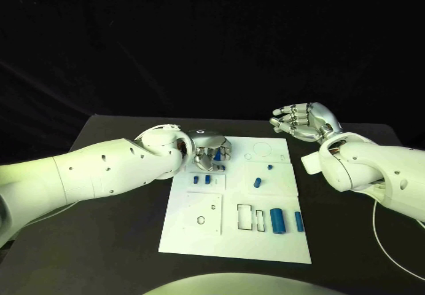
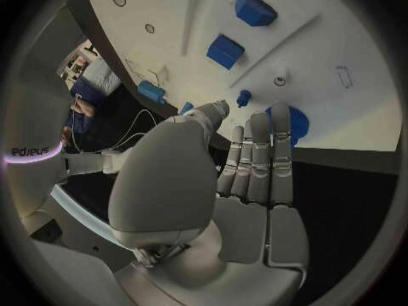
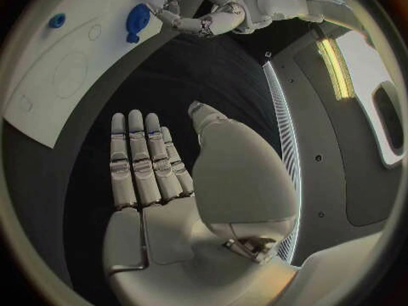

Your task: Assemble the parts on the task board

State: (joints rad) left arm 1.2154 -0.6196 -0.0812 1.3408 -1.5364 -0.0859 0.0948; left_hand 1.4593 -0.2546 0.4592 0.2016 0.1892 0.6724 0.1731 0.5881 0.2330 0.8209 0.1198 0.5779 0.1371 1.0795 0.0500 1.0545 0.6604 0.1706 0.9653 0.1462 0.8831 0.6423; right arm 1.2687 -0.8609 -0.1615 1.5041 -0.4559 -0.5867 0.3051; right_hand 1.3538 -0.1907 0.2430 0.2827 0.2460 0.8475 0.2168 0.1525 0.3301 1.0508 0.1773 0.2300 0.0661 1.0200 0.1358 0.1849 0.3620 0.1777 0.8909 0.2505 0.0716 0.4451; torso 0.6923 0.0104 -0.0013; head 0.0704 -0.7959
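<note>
Left robot hand (image 1: 209, 151) hovers part open by a blue round part (image 2: 290, 123), over the task board (image 1: 237, 243) on the counter. I move the open fingers in to grip it. Right robot hand (image 1: 304, 121) hovers released, well apart.

Both arms are smooth, glossy white shells with small dark screw holes dotted along them. The left hand (image 1: 208, 150) and right hand (image 1: 306, 121) are silver metal, with segmented fingers and broad rounded thumb covers. A thin white cable (image 1: 390, 236) trails by the right arm.
</note>
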